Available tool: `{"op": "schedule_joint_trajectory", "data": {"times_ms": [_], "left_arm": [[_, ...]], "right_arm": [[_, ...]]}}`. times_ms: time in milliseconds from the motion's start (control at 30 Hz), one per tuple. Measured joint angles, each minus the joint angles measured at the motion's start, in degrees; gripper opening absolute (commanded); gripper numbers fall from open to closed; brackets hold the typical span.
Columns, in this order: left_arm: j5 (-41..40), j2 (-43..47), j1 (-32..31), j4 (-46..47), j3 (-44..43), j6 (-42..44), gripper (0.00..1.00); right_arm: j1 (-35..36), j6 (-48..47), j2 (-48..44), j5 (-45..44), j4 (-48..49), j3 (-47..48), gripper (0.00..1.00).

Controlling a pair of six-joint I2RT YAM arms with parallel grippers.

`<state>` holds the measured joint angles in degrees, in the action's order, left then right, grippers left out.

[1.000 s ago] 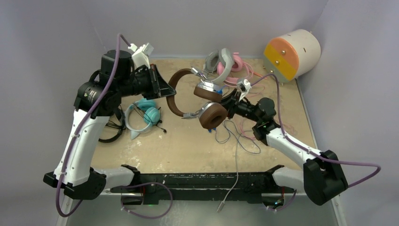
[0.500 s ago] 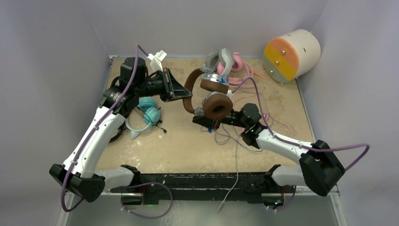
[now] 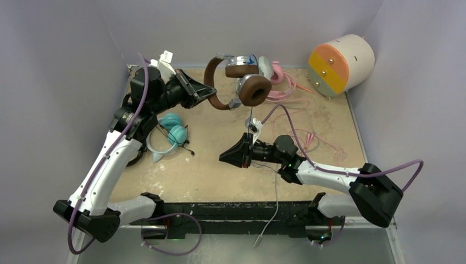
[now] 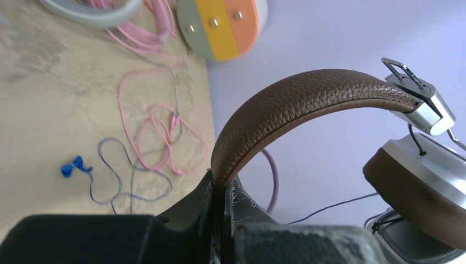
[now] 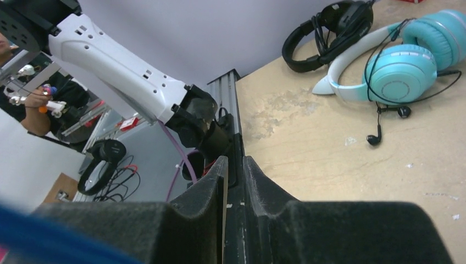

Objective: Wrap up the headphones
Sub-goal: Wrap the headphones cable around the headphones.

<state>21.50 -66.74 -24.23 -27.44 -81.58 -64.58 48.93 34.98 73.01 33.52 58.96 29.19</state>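
Observation:
My left gripper (image 3: pixel 209 94) is shut on the brown leather headband (image 4: pixel 308 91) of the brown-and-silver headphones (image 3: pixel 254 91) and holds them in the air above the back of the table. Its jaws pinch the band in the left wrist view (image 4: pixel 222 184). A thin dark cable (image 3: pixel 251 118) runs straight down from an earcup to my right gripper (image 3: pixel 223 158), which points left, well above the table's middle. Its jaws are almost together in the right wrist view (image 5: pixel 233 165), and a blurred blue strand crosses the bottom left corner.
Teal-and-white headphones (image 3: pixel 173 132) and black headphones (image 5: pixel 329 27) lie at the left. Grey-white (image 3: pixel 265 66) and pink (image 3: pixel 277 74) pairs lie at the back. A cream cylinder (image 3: pixel 340 63) stands back right. Pink cable (image 3: pixel 308 137) and blue cable (image 4: pixel 71 166) trail over the table.
My left gripper carried the brown headphones back. My right gripper left the earcup and drew away toward the front left, and the cable now stretches between them.

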Motion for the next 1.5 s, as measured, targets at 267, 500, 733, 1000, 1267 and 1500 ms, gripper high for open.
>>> {"op": "schedule_joint_trajectory", "data": {"times_ms": [267,500,733,1000,1267,1500], "left_arm": [[-22.21,1.38,0.22,-0.52,0.37,1.9,0.0],[-38.77,-1.31,0.24,-4.79,-0.11,5.75,0.0],[-51.1,-4.11,0.15,-12.2,-0.48,7.78,0.0],[-60.98,-9.53,-5.05,-17.0,1.18,10.91,0.0],[-65.11,-13.86,-14.12,-18.95,8.31,18.43,0.0],[-64.3,-12.9,-19.87,-17.44,13.31,26.51,0.0]], "right_arm": [[4.83,-1.66,-4.11,-10.29,-9.29,-0.44,0.07],[9.29,-4.13,-4.09,-17.81,-22.25,1.68,0.07],[11.82,-8.63,-5.01,-23.1,-37.75,9.73,0.06],[12.2,-18.56,-2.56,-21.73,-61.94,32.54,0.03],[12.15,-25.4,-0.5,-22.34,-79.25,45.88,0.0],[7.82,-28.74,-0.15,-21.33,-87.12,49.09,0.01]]}}
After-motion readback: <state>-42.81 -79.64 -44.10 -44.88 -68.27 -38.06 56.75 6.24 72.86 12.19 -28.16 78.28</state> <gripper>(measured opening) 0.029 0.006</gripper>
